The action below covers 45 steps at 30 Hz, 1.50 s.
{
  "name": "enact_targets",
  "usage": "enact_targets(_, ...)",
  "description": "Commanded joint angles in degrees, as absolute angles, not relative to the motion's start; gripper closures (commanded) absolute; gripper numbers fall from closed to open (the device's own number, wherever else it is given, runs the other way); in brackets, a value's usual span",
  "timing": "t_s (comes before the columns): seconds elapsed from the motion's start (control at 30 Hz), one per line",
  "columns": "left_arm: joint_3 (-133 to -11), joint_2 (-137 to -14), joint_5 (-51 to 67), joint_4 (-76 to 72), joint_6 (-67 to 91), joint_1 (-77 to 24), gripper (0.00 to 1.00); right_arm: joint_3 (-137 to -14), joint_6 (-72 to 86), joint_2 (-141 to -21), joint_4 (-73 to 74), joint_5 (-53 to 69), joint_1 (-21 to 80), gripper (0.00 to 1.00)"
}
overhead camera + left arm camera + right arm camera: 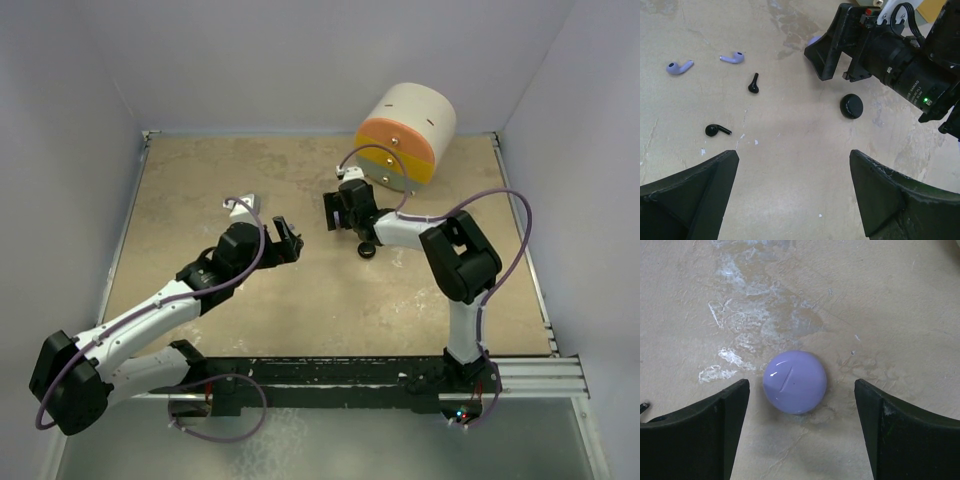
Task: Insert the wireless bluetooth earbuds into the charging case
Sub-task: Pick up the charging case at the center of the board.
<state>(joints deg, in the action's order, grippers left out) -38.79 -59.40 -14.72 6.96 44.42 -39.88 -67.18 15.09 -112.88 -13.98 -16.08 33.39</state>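
Note:
Two lavender earbuds (679,67) (733,58) and two black earbuds (754,84) (717,130) lie loose on the table in the left wrist view, ahead and left of my left gripper (794,160), which is open and empty above bare table. A closed black round case (852,106) lies ahead on the right, also in the top view (367,250). My right gripper (801,385) is open and low over the table, with a closed lavender round case (795,382) between its fingers, untouched. In the top view the left gripper (288,238) and right gripper (335,212) face each other mid-table.
A white cylinder with an orange, yellow and green face (405,135) lies on its side at the back right. Pale walls enclose the table on three sides. A black rail (400,375) runs along the near edge.

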Motion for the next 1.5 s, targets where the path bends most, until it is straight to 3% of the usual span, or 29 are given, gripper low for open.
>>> enact_targets(0.0, -41.6, -58.9, -14.8, 6.2, 44.5, -40.3, 0.09, -69.7, 12.3, -113.5, -13.3, -18.3, 33.7, 0.14)
enact_targets(0.3, -40.3, -57.5, -15.1, 6.5, 45.3, -40.3, 0.13, -68.2, 6.3, -113.8, -12.9, -13.9, 33.7, 0.15)
enact_targets(0.47, -40.2, -56.9, -15.6, 7.0, 45.3, -40.3, 0.14, -68.4, 4.3, -114.8, -13.3, -12.5, 33.7, 0.21)
enact_targets(0.8, -39.4, -56.5, -15.7, 6.7, 45.7, -40.3, 0.16, -67.7, 4.0, -116.3, -14.3, -10.4, 32.8, 0.39)
enact_targets(1.0, -39.1, -56.7, -15.9, 6.2, 45.7, -40.3, 0.17, -67.2, 5.0, -115.5, -14.8, -9.4, 32.4, 0.56)
enact_targets(1.13, -39.0, -57.1, -15.8, 4.9, 45.5, -40.3, 0.18, -64.0, 6.4, -109.9, -18.2, -9.8, 32.6, 0.63)
enact_targets(1.23, -39.3, -58.0, -15.0, 2.8, 44.5, -40.5, 0.21, -58.6, 8.6, -102.4, -22.6, -5.5, 32.9, 0.79)
enact_targets(1.37, -40.8, -61.2, -14.1, 0.6, 42.9, -41.6, 0.22, -49.6, 10.5, -89.8, -27.7, -1.6, 33.6, 0.83)
enact_targets(1.47, -41.6, -64.3, -13.4, -2.0, 42.6, -43.5, 0.22, -43.5, 11.1, -81.3, -31.7, 0.5, 34.1, 0.93)
